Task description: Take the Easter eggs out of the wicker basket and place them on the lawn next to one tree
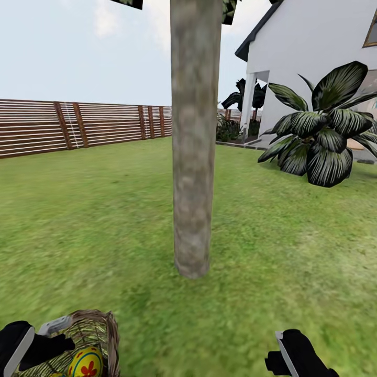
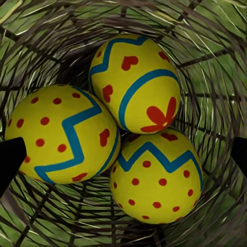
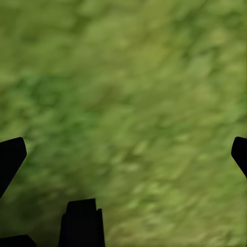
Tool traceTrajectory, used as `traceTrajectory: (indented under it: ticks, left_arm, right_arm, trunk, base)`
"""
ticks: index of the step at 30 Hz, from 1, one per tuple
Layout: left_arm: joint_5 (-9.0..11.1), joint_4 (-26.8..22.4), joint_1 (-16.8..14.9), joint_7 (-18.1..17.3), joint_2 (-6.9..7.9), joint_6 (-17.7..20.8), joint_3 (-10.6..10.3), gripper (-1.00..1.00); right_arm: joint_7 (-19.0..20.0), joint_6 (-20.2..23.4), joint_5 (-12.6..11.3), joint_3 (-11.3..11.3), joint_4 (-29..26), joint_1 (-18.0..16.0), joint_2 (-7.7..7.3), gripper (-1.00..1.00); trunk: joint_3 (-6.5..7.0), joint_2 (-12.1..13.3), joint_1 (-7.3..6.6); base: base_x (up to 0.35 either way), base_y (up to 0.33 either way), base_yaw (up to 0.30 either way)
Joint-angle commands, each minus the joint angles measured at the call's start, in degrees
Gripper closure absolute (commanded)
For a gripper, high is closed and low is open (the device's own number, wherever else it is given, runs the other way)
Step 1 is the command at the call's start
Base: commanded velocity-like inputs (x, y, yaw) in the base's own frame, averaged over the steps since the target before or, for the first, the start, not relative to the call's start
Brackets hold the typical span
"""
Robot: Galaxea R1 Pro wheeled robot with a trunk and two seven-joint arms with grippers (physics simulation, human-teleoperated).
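Observation:
The wicker basket [image 1: 102,327] stands on the lawn [image 1: 293,251] at the bottom left of the head view, a short way in front of the tree [image 1: 192,157]. Its mottled grey-brown trunk rises through the middle of the view. One egg [image 1: 86,362] shows over the basket's rim. In the left wrist view three yellow eggs [image 2: 135,82] [image 2: 59,134] [image 2: 157,180] lie together inside the basket's woven wall [image 2: 216,62]. My left gripper [image 2: 125,154] hangs open over them, its fingertips wide apart. My right gripper [image 1: 285,356] is open above bare grass [image 3: 128,77], holding nothing.
A brown slatted fence [image 1: 78,123] runs along the far left. A white house [image 1: 309,57] stands at the back right, with a large broad-leaved plant [image 1: 324,131] in front of it. Grass spreads around the trunk on all sides.

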Motion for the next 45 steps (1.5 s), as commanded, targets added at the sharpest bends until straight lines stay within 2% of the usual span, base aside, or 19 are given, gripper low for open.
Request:
traceTrajectory:
  ticks: [1,9,21,29,39,45]
  left_arm:
    - [-0.38,-0.03,-0.03,-0.47,-0.02,0.24,0.15,-1.0]
    - [-0.38,-0.03,-0.03,-0.47,1.41,0.2,0.37,-1.0]
    - [-0.38,-0.03,-0.03,-0.47,1.74,0.2,0.38,-1.0]
    - [-0.38,-0.03,-0.03,-0.47,1.85,0.22,0.38,-1.0]
    - [-0.2,-0.03,-0.03,-0.55,3.01,0.24,0.47,-1.0]
    - [-0.13,-0.03,-0.03,-0.56,3.13,0.24,0.43,-1.0]
  right_arm:
    - [0.18,0.25,0.38,-0.02,-0.06,-0.03,0.03,-1.0]
    - [0.18,0.25,0.38,0.01,-0.06,-0.03,0.04,-1.0]
    - [0.18,0.25,0.38,0.04,-0.06,-0.03,0.03,-1.0]
    - [0.18,0.25,0.36,0.07,-0.06,-0.03,0.09,-1.0]
    - [0.18,0.25,0.38,0.07,-0.06,-0.03,0.09,-1.0]
    - [0.18,0.25,0.38,0.07,-0.06,-0.03,0.09,-1.0]
  trunk:
    - [-0.24,-0.44,0.22]
    - [-1.68,-3.65,1.97]
    - [-3.83,-8.46,4.61]
    - [-5.6,-8.57,4.81]
    - [-7.82,-8.7,5.07]
    - [-9.15,-8.78,5.23]
  base:
    - [0.0,0.0,0.0]
    - [0.0,0.0,0.0]
    - [0.0,0.0,0.0]
    - [0.0,0.0,0.0]
    - [0.0,0.0,0.0]
    - [0.0,0.0,0.0]
